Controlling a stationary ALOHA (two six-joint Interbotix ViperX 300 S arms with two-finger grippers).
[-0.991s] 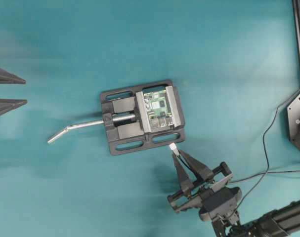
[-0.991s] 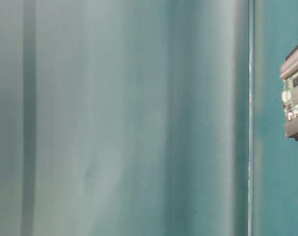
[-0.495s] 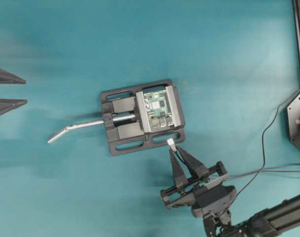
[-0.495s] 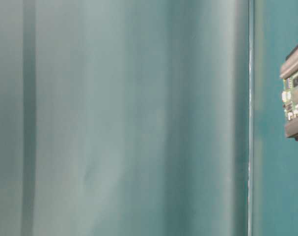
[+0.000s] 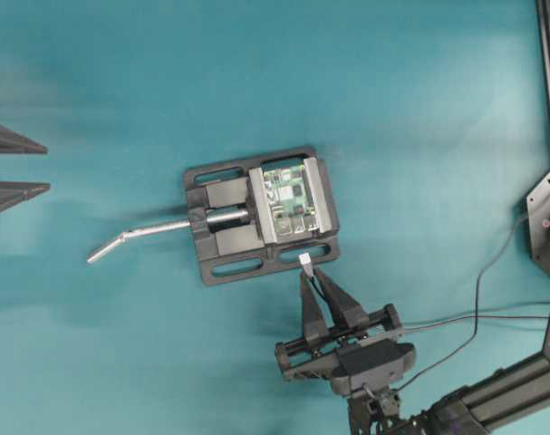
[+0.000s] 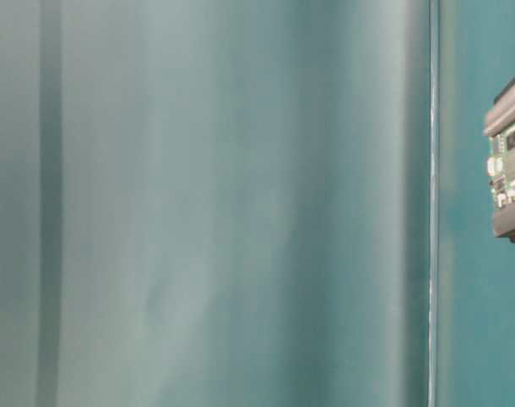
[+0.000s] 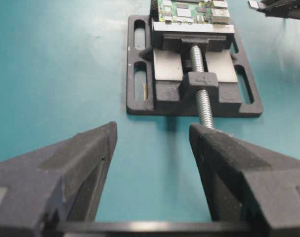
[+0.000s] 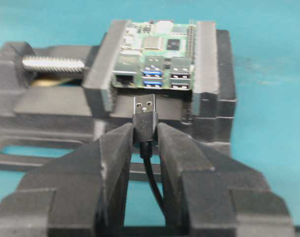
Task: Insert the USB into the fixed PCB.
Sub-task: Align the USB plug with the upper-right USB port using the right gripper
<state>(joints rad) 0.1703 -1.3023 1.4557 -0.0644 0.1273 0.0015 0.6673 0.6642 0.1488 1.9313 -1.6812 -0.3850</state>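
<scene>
Left end effector (image 7: 152, 173) agape, right (image 8: 146, 143) clamped.

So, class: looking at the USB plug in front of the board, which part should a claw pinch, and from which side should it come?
Pinch the black moulded body of the USB, just behind its metal tip, coming from the cable end. That leaves the tip free to enter a port on the fixed PCB. The right claw holds it this way, one finger on each side.

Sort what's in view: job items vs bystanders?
In the job:
- USB, pinched in the right gripper
- fixed PCB
- vise clamping the board

Just there:
- left gripper, open, empty
- vise handle
- teal table
</scene>
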